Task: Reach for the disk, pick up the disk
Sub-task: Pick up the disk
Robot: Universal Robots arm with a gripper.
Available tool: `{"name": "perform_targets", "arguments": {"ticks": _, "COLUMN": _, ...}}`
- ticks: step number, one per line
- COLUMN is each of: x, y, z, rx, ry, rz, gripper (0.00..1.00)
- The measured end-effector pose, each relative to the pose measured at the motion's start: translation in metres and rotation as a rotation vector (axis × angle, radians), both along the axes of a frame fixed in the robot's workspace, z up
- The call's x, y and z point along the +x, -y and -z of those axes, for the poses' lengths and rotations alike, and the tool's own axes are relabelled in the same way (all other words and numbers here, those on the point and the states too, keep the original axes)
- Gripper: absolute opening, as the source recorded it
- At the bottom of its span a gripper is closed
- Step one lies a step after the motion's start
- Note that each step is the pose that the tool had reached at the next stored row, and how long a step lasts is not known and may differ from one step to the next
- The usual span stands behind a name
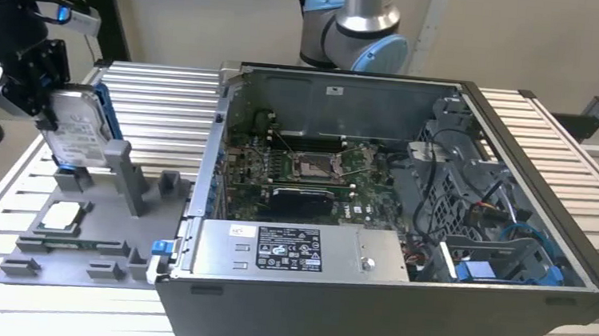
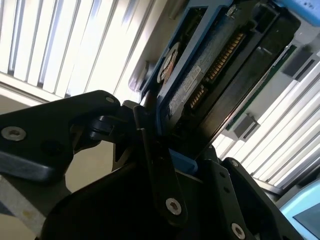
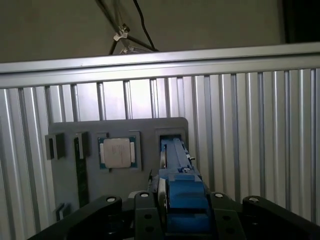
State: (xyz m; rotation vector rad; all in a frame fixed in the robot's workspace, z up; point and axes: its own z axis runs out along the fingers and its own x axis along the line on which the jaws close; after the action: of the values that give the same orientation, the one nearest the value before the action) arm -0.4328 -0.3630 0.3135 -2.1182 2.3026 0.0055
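Gripper (image 1: 45,109): we are clamping the disk (image 1: 80,131) between its fingers.
Disk: we are holding it tilted over the grey tray (image 1: 112,237).

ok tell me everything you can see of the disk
The disk is a flat silver metal drive with a white label and blue side rails, standing on edge, slightly tilted. The tool is shut on its upper end; its lower end sits at the grey holder, at the exterior view's left.
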Motion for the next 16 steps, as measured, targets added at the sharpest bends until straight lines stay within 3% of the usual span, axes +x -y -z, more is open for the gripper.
{"name": "perform_targets", "arguments": {"ticks": 16, "x": 0.000, "y": 0.0000, "z": -0.0219, "rx": 0.0000, "ry": 0.0000, "rz": 0.000, "gripper": 0.00}}
